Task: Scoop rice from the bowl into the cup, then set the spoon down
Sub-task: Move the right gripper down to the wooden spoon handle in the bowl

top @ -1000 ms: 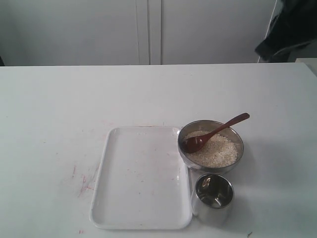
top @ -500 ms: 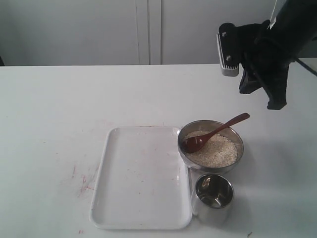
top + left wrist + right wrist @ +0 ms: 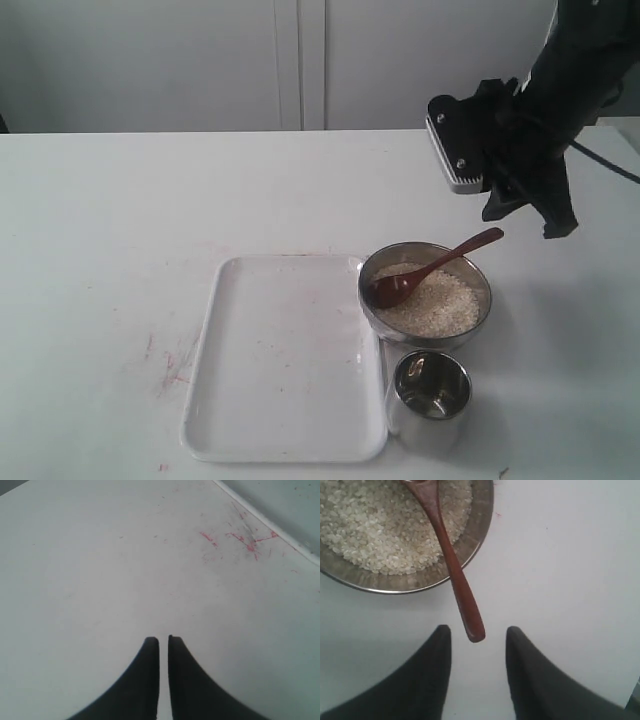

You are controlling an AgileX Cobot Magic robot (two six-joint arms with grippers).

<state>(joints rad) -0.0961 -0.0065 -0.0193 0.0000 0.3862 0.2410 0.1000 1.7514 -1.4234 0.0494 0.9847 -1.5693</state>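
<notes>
The steel bowl [image 3: 428,341] holds off-white rice [image 3: 436,308], and the brown wooden spoon [image 3: 432,266] lies with its head in the rice and its handle over the far right rim. The steel cup [image 3: 432,396] stands just in front of the bowl. My right gripper [image 3: 527,222] hovers above and behind the handle's tip, touching nothing. In the right wrist view it [image 3: 476,630] is open, and the end of the spoon [image 3: 460,586] points into the gap between its fingers beside the bowl [image 3: 485,510] and rice [image 3: 370,530]. My left gripper [image 3: 163,639] is slightly open over bare table.
A white tray [image 3: 285,355] lies on the table, touching the bowl's left side. Red scribble marks [image 3: 172,372] are on the table left of the tray. The left wrist view shows the red marks [image 3: 250,542] and the tray's edge [image 3: 272,525].
My right arm has come into the exterior view from the upper right and dropped toward the spoon's handle tip. Bowl, spoon and cup have not moved.
</notes>
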